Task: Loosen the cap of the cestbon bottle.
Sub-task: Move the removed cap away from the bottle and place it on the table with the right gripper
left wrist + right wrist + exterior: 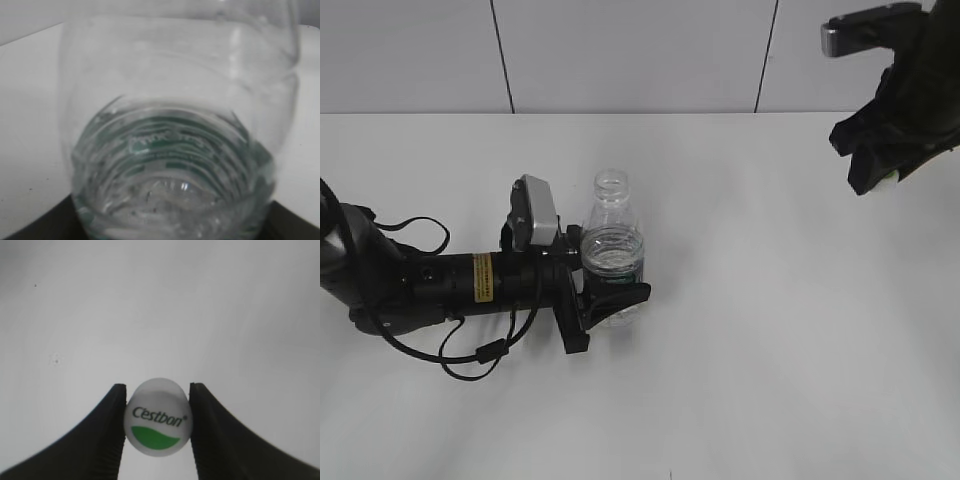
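Observation:
The cestbon bottle (612, 250) stands upright at the table's middle left, clear with a dark green label band, its neck open and capless. My left gripper (616, 288) is shut on its lower body; the left wrist view is filled by the bottle (175, 150). My right gripper (880, 172) is raised at the far right, away from the bottle, and is shut on the cap (158, 417), which is white with a green patch and "Cestbon" print. In the exterior view only a small light speck of the cap (888, 178) shows between the fingers (158, 425).
The white table (770, 330) stretches around the bottle. A tiled white wall (640, 50) stands at the back. The left arm's cable (480, 350) loops on the table at the left.

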